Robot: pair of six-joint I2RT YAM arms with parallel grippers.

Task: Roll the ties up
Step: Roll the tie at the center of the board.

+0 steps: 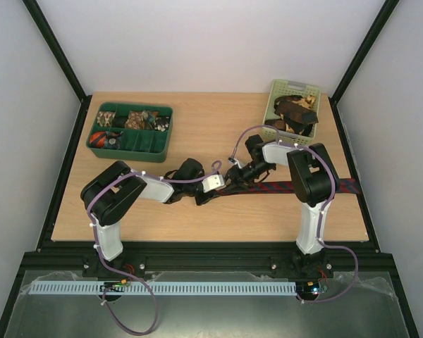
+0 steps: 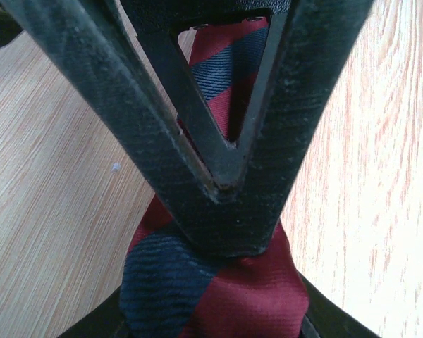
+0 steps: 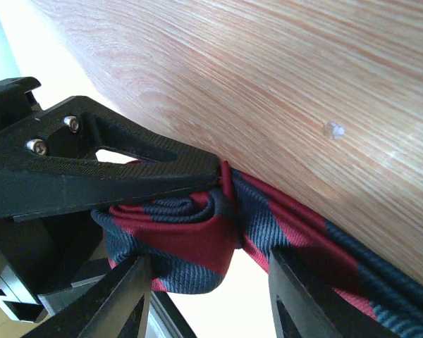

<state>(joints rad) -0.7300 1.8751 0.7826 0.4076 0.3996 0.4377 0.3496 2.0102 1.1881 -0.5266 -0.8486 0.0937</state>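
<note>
Tie: the striped tie [image 1: 276,187], dark red with navy diagonals, lies flat on the table [image 1: 211,127] in front of the right arm, its tail running out to the right edge.
Coil: a small coil [image 3: 180,239] of a turn or two is started at the tie's left end, where both grippers meet.
Left gripper: the left gripper [image 2: 225,191] has its fingers apart, one at each side of the coil, with the striped cloth between them.
Right gripper: the right gripper [image 3: 211,285] has its jaws parted, one on each side of the coil. A gap shows between the cloth and one finger, so it surrounds the coil without squeezing it.
Weight: judged very light, no load for either arm.
Stiffness: soft and limp. The layered cloth probably has a little spring, so the coil is likely to loosen once nothing presses on it.
Surface: a smooth weave that will probably slide on the wood and between hard fingers, so a faint pinch may slip.
Fragility: not breakable, though it creases and could snag.
Where to hold: best across the coil so the layers are pressed together, with the other gripper pinning the flat tail near the coil to keep it taut.
Other ties: a loose heap [image 1: 296,113] fills the basket [image 1: 278,88]. What look like rolled ones [image 1: 137,120] sit in compartments of the tray [image 1: 134,105].
</note>
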